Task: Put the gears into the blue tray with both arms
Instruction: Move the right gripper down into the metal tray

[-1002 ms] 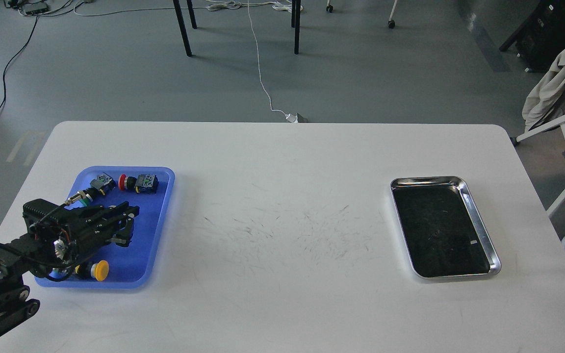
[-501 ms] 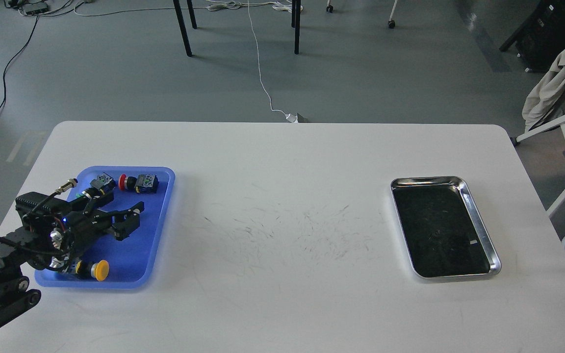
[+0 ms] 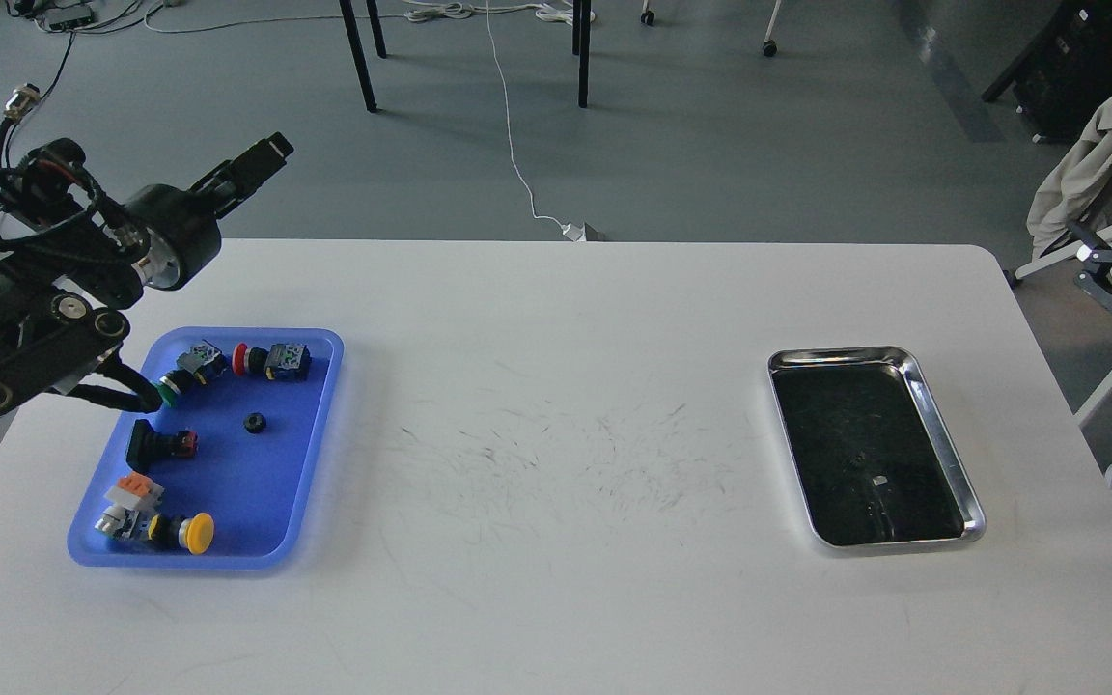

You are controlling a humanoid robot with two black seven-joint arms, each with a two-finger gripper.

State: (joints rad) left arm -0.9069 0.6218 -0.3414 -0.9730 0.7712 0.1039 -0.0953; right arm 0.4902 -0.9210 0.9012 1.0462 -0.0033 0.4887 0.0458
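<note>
Blue plastic catches my eye first: the blue tray (image 3: 310, 454) sits at the left of the frame on the white table (image 3: 556, 598). One gear (image 3: 253, 422), small, black and round, lies on the tray floor a little above its middle, apart from everything else. Around it are push-button switches: a red-capped one (image 3: 271, 360) and a green-capped one (image 3: 184, 375) along the tray's top edge, a black one with a red tip (image 3: 158, 442) at the left, an orange-topped one (image 3: 129, 502) and a yellow-capped one (image 3: 184, 532) near the bottom edge.

My left arm (image 3: 44, 309) comes in from the left edge and rises to the upper left of the frame. Its left gripper (image 3: 266, 159) points up and to the right, clear of the tray and above the table's far edge. I see it from the side and dark, so I cannot tell how its fingers stand, and nothing shows between them.

At the right of the frame lies the silver metal tray (image 3: 942, 425), dark inside. My right gripper shows at the right edge, near the chair.
</note>
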